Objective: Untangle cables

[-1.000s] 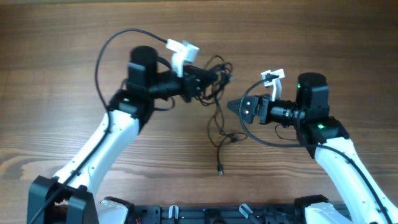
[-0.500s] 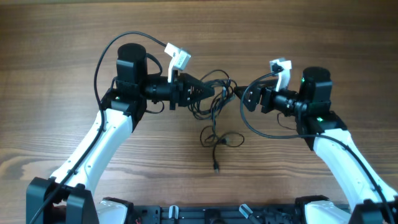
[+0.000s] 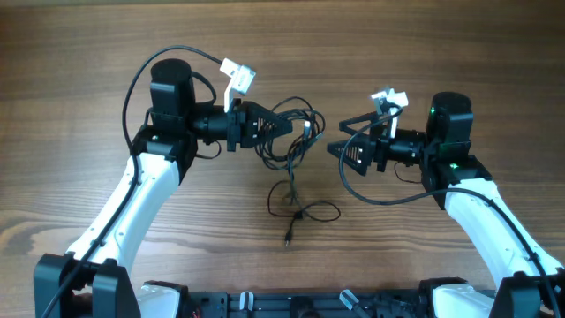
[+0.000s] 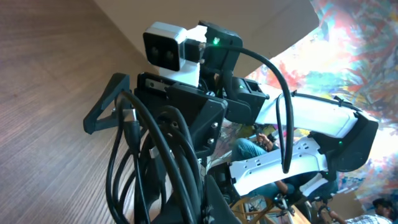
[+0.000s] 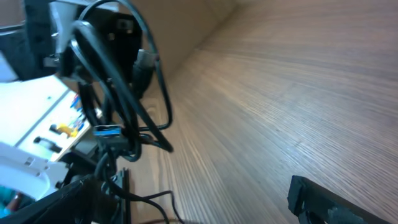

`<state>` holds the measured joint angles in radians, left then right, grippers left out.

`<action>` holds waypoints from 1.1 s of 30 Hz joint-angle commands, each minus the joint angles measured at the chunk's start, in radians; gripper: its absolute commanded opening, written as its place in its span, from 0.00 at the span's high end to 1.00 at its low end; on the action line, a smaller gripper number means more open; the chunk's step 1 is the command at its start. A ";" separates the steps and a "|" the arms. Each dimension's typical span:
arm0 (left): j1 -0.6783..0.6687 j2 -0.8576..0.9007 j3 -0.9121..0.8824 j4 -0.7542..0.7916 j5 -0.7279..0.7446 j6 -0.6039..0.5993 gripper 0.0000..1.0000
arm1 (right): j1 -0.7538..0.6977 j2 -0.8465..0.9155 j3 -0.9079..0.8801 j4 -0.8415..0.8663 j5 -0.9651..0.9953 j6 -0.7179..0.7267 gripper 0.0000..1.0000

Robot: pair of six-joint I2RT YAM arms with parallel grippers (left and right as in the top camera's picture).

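Note:
A knot of thin black cables (image 3: 296, 132) hangs above the wooden table between my two arms. My left gripper (image 3: 275, 127) is shut on this bundle; in the left wrist view the loops (image 4: 155, 155) fill the jaws (image 4: 208, 202). Loose strands drop to the table and loop there (image 3: 305, 208), ending in a small plug (image 3: 287, 238). My right gripper (image 3: 335, 148) is open and empty, pointing at the bundle from the right, a short gap away. In the right wrist view the bundle (image 5: 115, 106) hangs ahead of the wide-open jaws (image 5: 193, 202).
The wooden table (image 3: 424, 53) surrounds the arms. Thicker black wires (image 3: 371, 199) run along each arm (image 3: 141, 84). White camera mounts sit on both wrists (image 3: 237, 75) (image 3: 388, 99). A dark frame edge (image 3: 291, 305) runs along the near side.
My left arm has pulled the bundle leftward and the trailing strands have slid left on the table. My right gripper stayed near the bundle, hardly shifting its place, open.

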<state>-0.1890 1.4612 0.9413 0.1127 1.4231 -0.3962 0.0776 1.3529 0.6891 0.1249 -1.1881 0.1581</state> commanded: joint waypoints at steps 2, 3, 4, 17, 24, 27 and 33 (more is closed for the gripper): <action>-0.033 -0.014 0.007 0.002 0.024 -0.009 0.96 | -0.002 0.007 0.005 0.036 0.014 -0.023 0.05; -0.044 -0.014 0.007 0.002 0.024 -0.009 0.96 | -0.002 0.007 0.005 0.042 0.026 -0.023 0.06; -0.054 -0.014 0.007 0.002 0.023 -0.009 0.96 | -0.002 0.007 0.005 0.051 0.024 -0.020 0.06; -0.104 -0.014 0.007 0.003 0.023 -0.009 0.96 | 0.006 0.007 0.005 0.146 0.105 0.089 0.11; -0.137 -0.014 0.007 0.004 0.022 -0.009 0.96 | 0.095 0.020 0.005 0.122 0.307 0.109 0.11; -0.136 -0.014 0.007 0.010 0.000 -0.009 0.96 | 0.097 0.024 0.005 0.130 0.198 0.102 0.13; -0.138 -0.014 0.007 0.090 -0.039 -0.057 0.96 | 0.164 0.059 0.005 0.166 0.284 0.090 0.66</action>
<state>-0.3191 1.4612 0.9413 0.1829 1.3956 -0.4107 0.2058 1.3819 0.6891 0.2600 -0.9783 0.2600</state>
